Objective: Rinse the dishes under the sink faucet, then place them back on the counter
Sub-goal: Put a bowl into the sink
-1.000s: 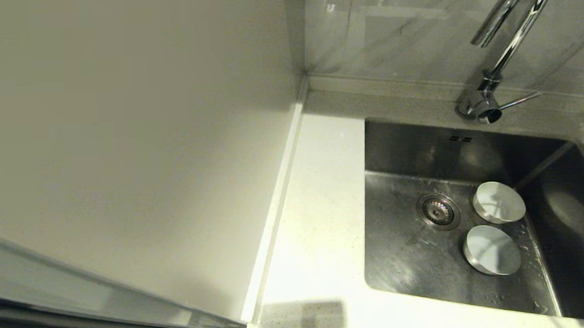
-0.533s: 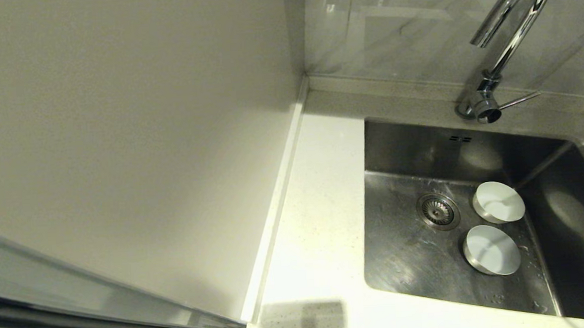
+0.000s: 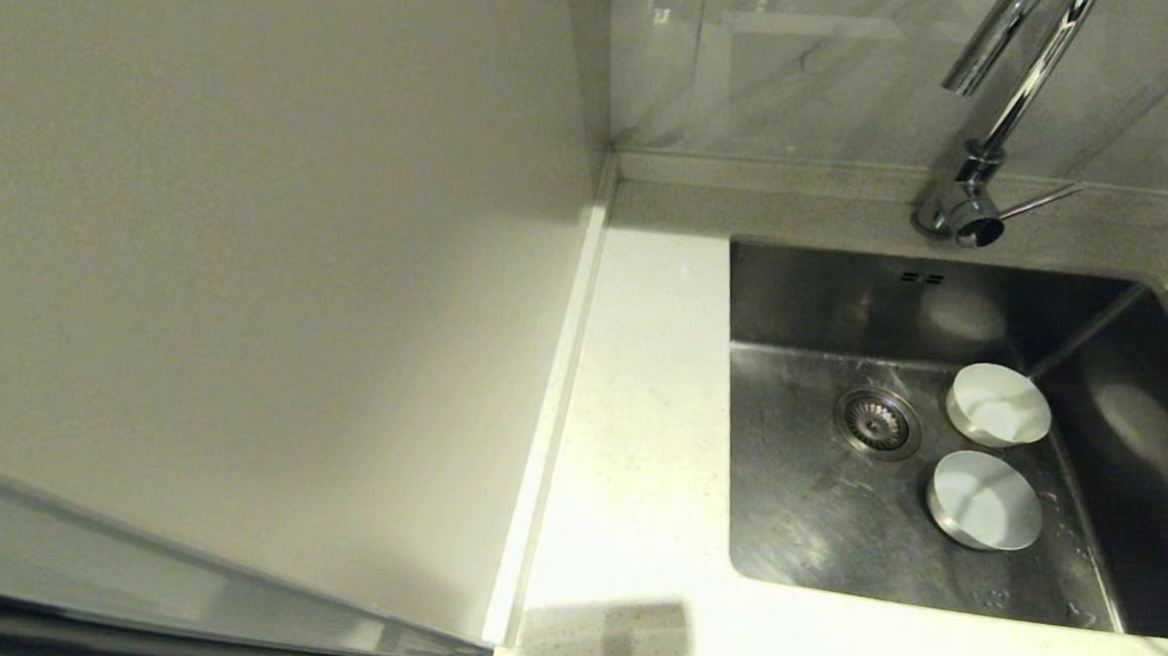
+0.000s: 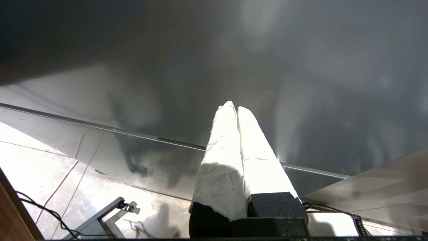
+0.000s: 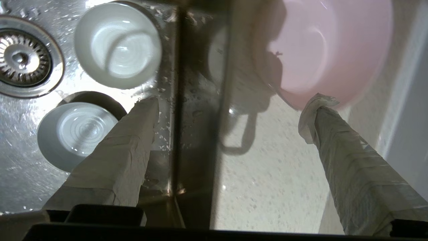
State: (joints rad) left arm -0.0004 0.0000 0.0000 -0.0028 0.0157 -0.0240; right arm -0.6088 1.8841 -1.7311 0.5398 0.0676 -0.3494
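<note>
Two white bowls, the far white bowl [image 3: 998, 404] and the near white bowl [image 3: 984, 499], sit upright on the floor of the sink [image 3: 814, 516], side by side just right of the strainer drain [image 3: 877, 422]; water drops speckle the steel around them. The pink bowl [image 5: 321, 50] rests on the speckled counter [image 5: 267, 174] beside the sink's right edge, seen only from the right wrist. The right gripper [image 5: 230, 110] hangs above that edge, outside the head camera's frame, fingers spread wide and empty: one taped finger [image 5: 127, 147] over the basin near the white bowls, the other finger [image 5: 341, 147] with its tip just at the pink bowl's rim. Whether that tip touches the rim cannot be told. The step in hand reads as reaching for the pink bowl to bring it under the faucet [image 3: 1021, 75]. To do it well, the gripper likely needs to shift until the rim sits between the fingers, then pinch the wall and lift straight; a glancing push could slide the light bowl across the smooth counter. The left gripper [image 4: 236, 110] is parked low, away from the worktop, pointing at a dark glossy panel, fingers pressed together on nothing.
</note>
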